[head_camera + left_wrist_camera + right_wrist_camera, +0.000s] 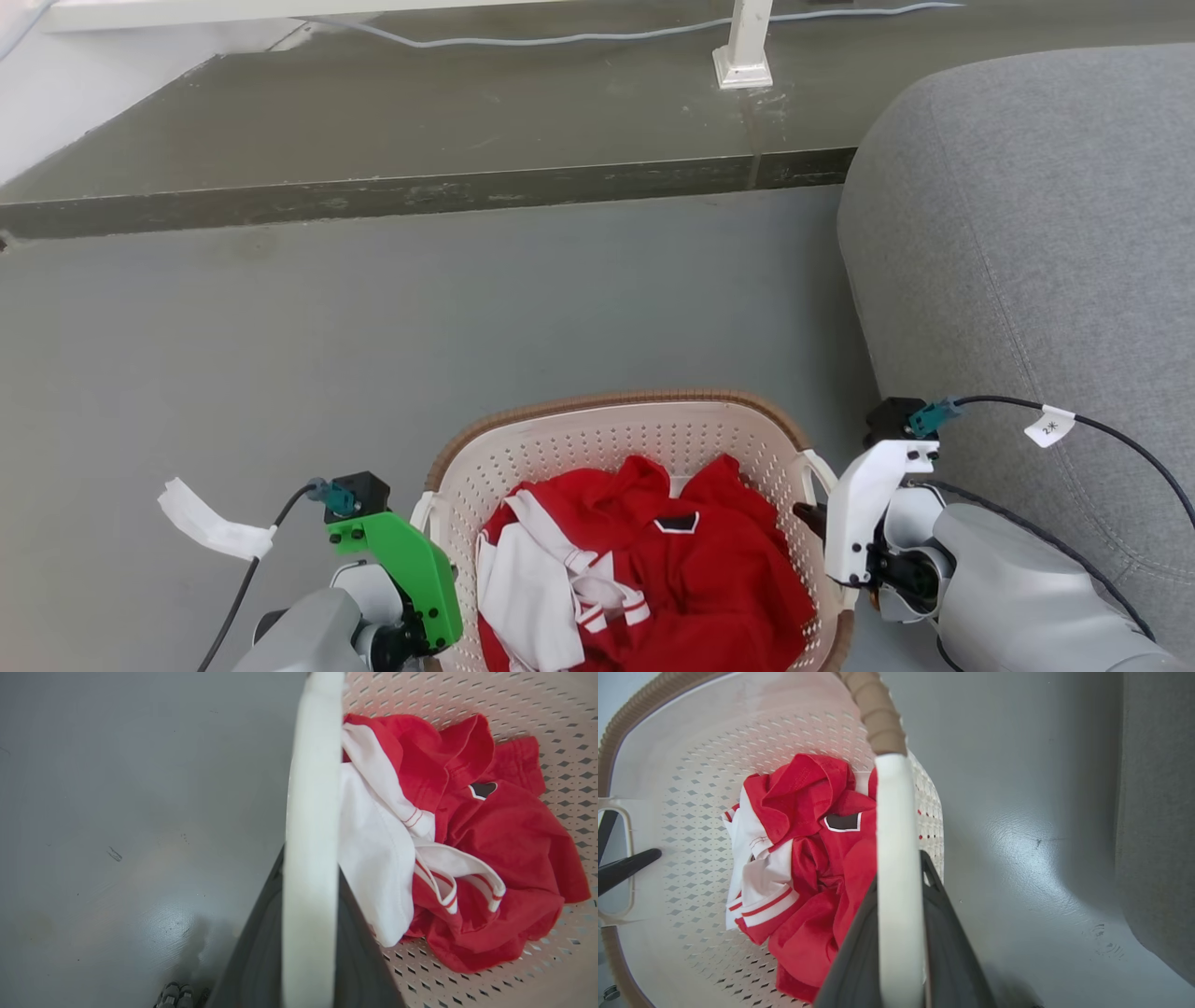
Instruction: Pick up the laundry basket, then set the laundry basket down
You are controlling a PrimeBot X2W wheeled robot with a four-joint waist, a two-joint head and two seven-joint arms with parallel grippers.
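Just beside the grey sofa (1027, 233), the laundry basket (616, 403) is gripped at both ends. The right gripper (900, 868) is clamped on the sofa-side handle (896, 812), the left gripper (309, 863) on the far handle (310, 788), likely to keep the load level. Crumpled red-and-white garments (691, 569) lie inside. Whether the basket clears the floor is unclear.

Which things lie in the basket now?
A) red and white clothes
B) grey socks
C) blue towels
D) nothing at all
A: a heap of red and white clothes lies in the basket, as the head view and both wrist views show.
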